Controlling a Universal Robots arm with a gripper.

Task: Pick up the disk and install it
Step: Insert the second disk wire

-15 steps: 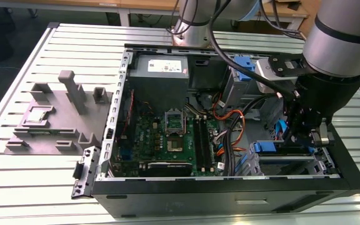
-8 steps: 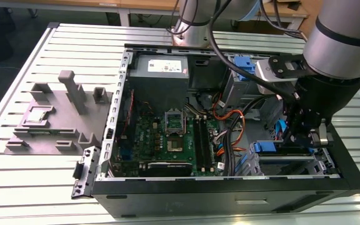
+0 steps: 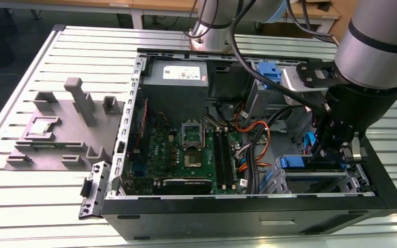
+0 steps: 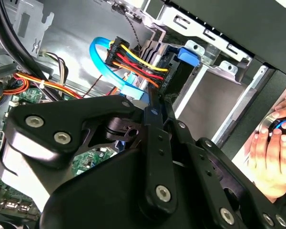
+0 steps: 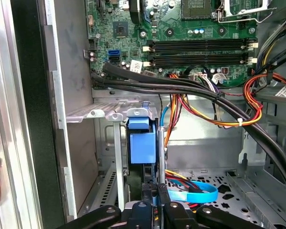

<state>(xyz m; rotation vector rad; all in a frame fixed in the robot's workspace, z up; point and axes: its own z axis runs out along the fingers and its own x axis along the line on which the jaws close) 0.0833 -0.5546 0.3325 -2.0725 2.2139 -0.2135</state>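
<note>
Slatted table (image 3: 81, 206); open case (image 3: 254, 217); gripper (image 5: 151, 191) clamps disk (image 5: 142, 148) inside.

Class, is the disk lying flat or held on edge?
On edge: in the first wrist view the hand grips the disk, its blue rail showing.

Disk (image 5: 142, 157) mostly hidden edge-on between claw (image 5: 152, 193) fingers; label unseen.
</note>
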